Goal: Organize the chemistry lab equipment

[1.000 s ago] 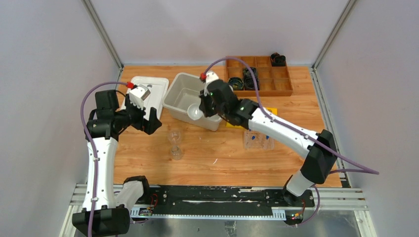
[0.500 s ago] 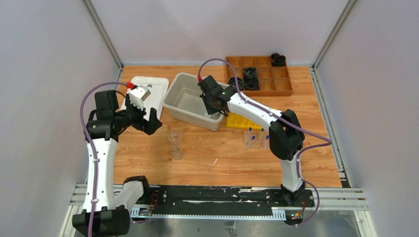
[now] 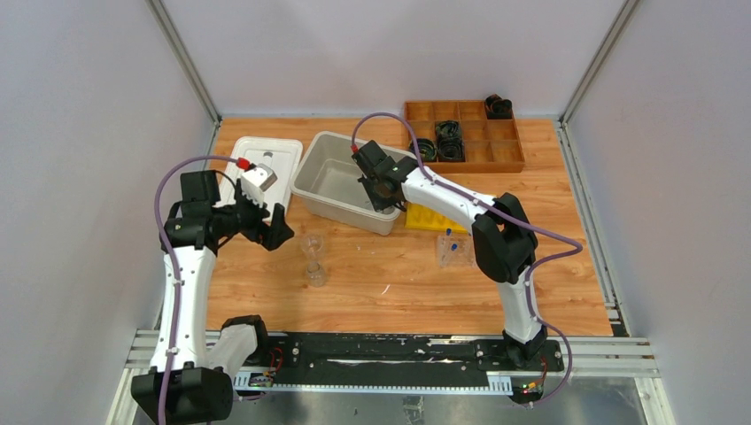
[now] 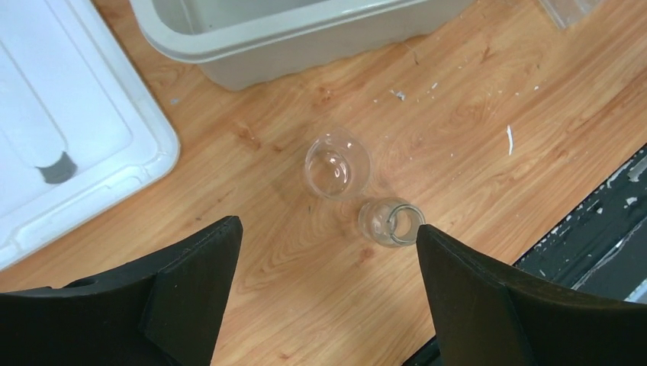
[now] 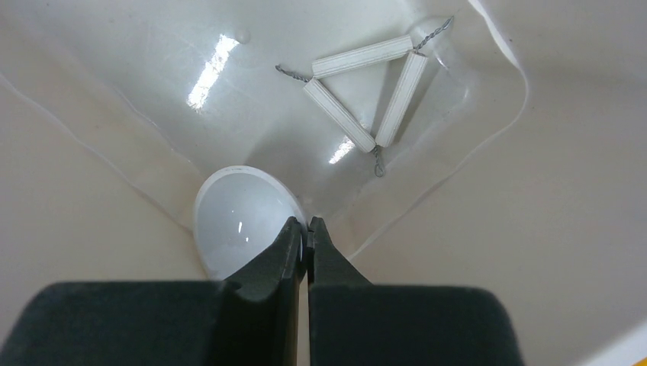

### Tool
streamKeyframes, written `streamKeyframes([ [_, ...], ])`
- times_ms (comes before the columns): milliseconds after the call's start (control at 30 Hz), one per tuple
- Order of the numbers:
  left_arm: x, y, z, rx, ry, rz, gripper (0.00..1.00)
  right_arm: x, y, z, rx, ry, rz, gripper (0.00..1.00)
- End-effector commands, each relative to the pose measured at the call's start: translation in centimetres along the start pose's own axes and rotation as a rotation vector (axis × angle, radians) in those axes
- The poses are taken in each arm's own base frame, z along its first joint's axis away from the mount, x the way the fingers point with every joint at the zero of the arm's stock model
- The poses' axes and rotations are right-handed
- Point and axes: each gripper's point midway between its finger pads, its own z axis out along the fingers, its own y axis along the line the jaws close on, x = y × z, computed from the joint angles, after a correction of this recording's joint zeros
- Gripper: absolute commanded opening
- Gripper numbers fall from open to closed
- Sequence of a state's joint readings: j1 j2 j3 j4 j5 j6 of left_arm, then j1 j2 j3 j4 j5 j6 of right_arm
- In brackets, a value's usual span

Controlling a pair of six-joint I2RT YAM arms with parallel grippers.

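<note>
pinching white round dish [image 5: 243, 221] rim w/ r pincer [image 5: 307, 226]; l pincer [image 4: 326, 232] apart over beakers [image 4: 337, 162].

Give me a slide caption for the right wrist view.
Inside the grey bin, the right claw pinches the white round dish by its rim, white triangle frame lying beyond.

Wood-grain counter [image 3: 398, 283]. Below left tool [image 4: 326, 229]: 2 small clear glass beakers [image 4: 337, 162], upright, just beside each other; white flecks [image 4: 510, 139] nearby. White tray [image 3: 282, 168] beyond that tool, to its left. Grey bin [image 3: 350, 212] under right tool [image 5: 307, 227]; yellow block [image 3: 428, 220] just beside bin, base-side. Clear rack [image 3: 445, 258] w/ blue-capped tubes [image 3: 452, 250] further base-side. Wooden divided tray [image 3: 478, 166] beyond right tool.
</note>
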State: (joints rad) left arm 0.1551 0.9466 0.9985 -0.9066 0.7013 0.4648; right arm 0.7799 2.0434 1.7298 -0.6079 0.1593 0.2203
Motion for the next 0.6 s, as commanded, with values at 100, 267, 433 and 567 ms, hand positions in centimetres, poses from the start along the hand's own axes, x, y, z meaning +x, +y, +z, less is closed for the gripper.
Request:
streamKeyframes([
  [100,1.8,2.2,3.5,0.010,0.000,0.016,0.86,1.1,-1.1,-0.9,-0.030,0.057,-0.046,0.22],
  [267,2.9,3.3,5.6,-0.005,0.021,0.024,0.82,-1.4,-0.7,-3.0,-0.059,-0.015,-0.033,0.39],
  [433,3.4,3.4,7.6,0.000,0.012,0.013,0.77,-2.9,-0.3,-4.6,-0.089,-0.063,-0.026,0.47],
  [567,3.9,3.9,8.8,-0.026,-0.001,0.008,0.72,-3.6,0.0,-5.6,-0.109,-0.089,-0.009,0.44],
])
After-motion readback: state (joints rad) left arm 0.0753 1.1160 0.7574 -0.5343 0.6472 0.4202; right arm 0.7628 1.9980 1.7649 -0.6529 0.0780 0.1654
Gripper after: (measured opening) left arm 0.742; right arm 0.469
